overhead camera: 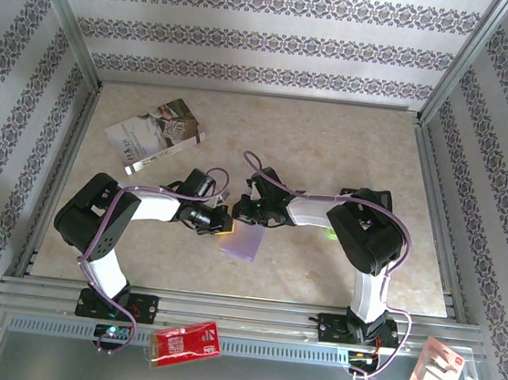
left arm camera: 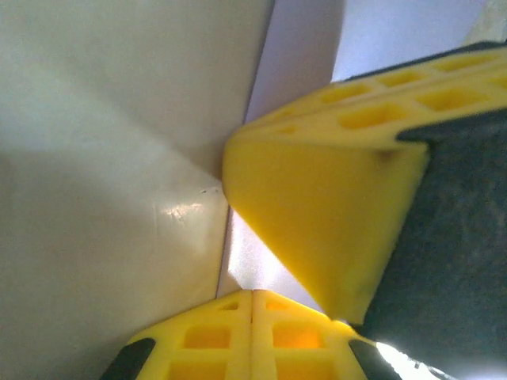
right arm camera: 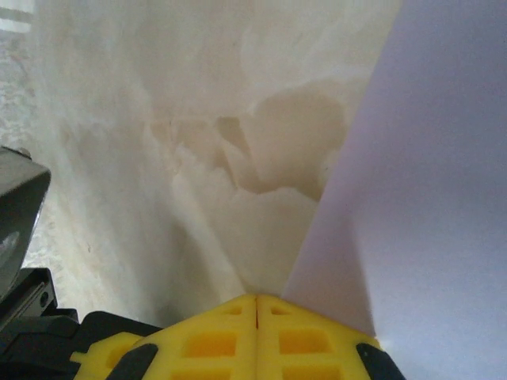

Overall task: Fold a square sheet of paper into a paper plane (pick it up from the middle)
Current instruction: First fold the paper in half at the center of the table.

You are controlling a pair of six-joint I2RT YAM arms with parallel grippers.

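Both clenched, left gripper (left arm camera: 252, 299) and right gripper (right arm camera: 257, 301) sat tip-to-tip at edge of square sheet of paper (overhead camera: 246, 244), right of and nearer than booklet (overhead camera: 155, 135). Early fold likely; next move called for firm crease-pressing.

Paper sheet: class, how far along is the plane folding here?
Done: little. The lilac paper sheet lies mid-table, a flat four-sided shape, no dart yet. In hand: the left gripper and right gripper, both shut, meet at its left edge, seemingly pressing it. Left: nose folds, wings.
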